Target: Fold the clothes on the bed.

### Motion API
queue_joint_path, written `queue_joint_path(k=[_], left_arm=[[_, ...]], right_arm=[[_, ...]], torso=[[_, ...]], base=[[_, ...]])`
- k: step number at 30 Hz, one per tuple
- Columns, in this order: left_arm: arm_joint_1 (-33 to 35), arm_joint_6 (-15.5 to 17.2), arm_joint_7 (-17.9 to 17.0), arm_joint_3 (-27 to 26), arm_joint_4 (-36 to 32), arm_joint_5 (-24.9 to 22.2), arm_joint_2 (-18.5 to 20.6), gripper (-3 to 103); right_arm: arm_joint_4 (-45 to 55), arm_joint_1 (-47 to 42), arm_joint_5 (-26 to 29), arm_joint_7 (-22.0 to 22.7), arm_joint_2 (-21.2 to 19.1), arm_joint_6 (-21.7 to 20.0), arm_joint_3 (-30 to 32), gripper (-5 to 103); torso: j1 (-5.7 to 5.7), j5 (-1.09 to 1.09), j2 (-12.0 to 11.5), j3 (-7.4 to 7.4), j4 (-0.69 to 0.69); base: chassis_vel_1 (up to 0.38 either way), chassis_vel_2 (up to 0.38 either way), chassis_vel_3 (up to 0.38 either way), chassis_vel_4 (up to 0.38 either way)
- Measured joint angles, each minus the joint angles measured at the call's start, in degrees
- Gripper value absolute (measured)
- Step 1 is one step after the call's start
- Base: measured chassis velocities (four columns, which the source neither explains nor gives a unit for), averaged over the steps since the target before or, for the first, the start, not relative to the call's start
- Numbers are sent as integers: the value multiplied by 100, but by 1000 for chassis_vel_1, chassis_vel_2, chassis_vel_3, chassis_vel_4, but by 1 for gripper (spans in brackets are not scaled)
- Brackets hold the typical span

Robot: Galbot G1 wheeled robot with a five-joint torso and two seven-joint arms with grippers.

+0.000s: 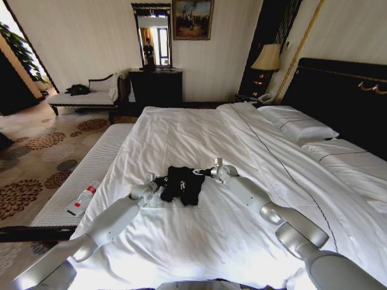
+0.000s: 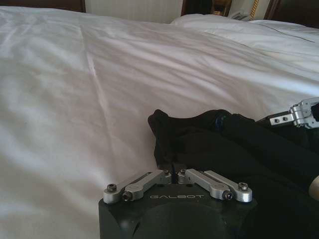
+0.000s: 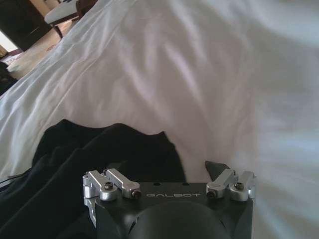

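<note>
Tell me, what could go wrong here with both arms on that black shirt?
The T-shirt is bunched, so a fold may trap wrinkles. The left tool looks pinched on its edge; it might snag the white sheet too. The right tool sits open at the other edge and might miss the fabric.

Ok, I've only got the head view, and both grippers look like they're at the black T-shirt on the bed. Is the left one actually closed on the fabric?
Observer: Yes. In the left wrist view the left gripper has its fingers pinched together on an edge of the T-shirt.
Operator: And the right one, open or shut?
Observer: Open. In the right wrist view the right gripper has its fingers spread wide across the shirt's edge. One fingertip is over the white sheet of the bed, and the other is over the black fabric.
</note>
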Motion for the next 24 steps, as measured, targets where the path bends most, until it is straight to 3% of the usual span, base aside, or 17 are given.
queue_joint_path(k=[6, 9, 11, 19, 21, 24], left_arm=[[3, -3, 4, 1, -19, 0, 11, 1], [13, -8, 4, 1, -27, 1, 11, 1], [18, -9, 4, 2, -32, 1, 14, 1], [22, -10, 0, 6, -87, 3, 26, 1], [25, -10, -4, 6, -105, 3, 27, 1], [43, -10, -17, -4, -158, 4, 38, 1]], right_arm=[[-5, 28, -1, 0, 65, -6, -97, 76], [6, 2, -1, 5, 52, -6, -108, 58], [18, -7, -1, 8, 45, -5, -108, 58], [146, -64, 12, 42, 1, 4, -102, 21], [167, -67, 13, 53, -8, 5, -100, 21], [256, -83, 22, 122, -44, 6, -91, 5]], torso=[[0, 0, 0, 0, 1], [0, 0, 0, 0, 1], [0, 0, 0, 0, 0], [0, 0, 0, 0, 1], [0, 0, 0, 0, 1], [1, 0, 0, 0, 1]], base=[[0, 0, 0, 0], [0, 0, 0, 0], [0, 0, 0, 0], [0, 0, 0, 0], [0, 0, 0, 0], [0, 0, 0, 0]])
